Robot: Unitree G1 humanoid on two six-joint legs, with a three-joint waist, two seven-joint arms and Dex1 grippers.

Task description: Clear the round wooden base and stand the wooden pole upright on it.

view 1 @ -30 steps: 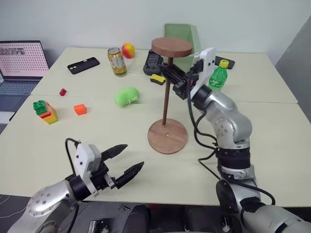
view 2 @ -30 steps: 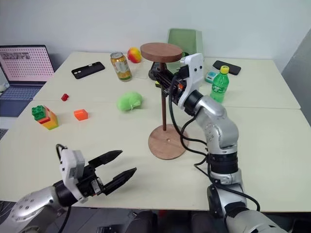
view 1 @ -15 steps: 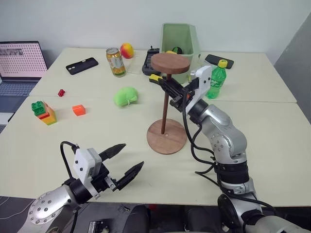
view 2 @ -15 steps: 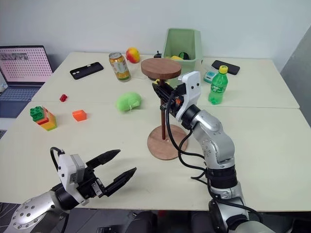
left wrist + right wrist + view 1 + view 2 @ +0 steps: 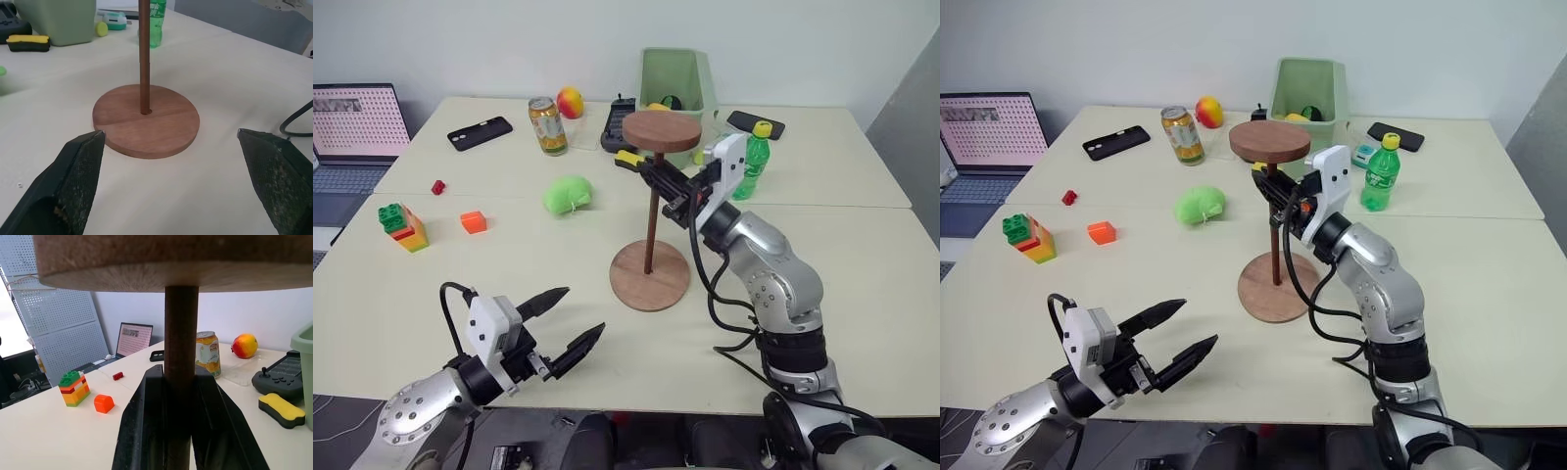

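The round wooden base (image 5: 649, 281) lies flat in the middle of the table with nothing else on it. The wooden pole (image 5: 652, 220) stands nearly upright on it, thick disc (image 5: 661, 129) on top. Its lower end sits at the base's centre hole (image 5: 145, 111). My right gripper (image 5: 658, 186) is shut on the pole's upper part, just under the disc; its fingers (image 5: 146, 431) clamp the rod from both sides. My left gripper (image 5: 582, 311) hovers open near the table's front edge, pointing at the base (image 5: 146, 122) with nothing between its fingers (image 5: 73, 186).
At the back stand a green bin (image 5: 677, 73), a green bottle (image 5: 754, 157), a can (image 5: 548, 124) and a black phone (image 5: 480, 131). A green soft toy (image 5: 568, 193), an orange block (image 5: 474, 222) and stacked blocks (image 5: 403, 225) lie to the left, a laptop (image 5: 357, 122) beyond them.
My right gripper has sunk a little with the pole. The pole's lower end went from the base's rear part to its centre hole, and the pole stands straighter. The left gripper stayed put.
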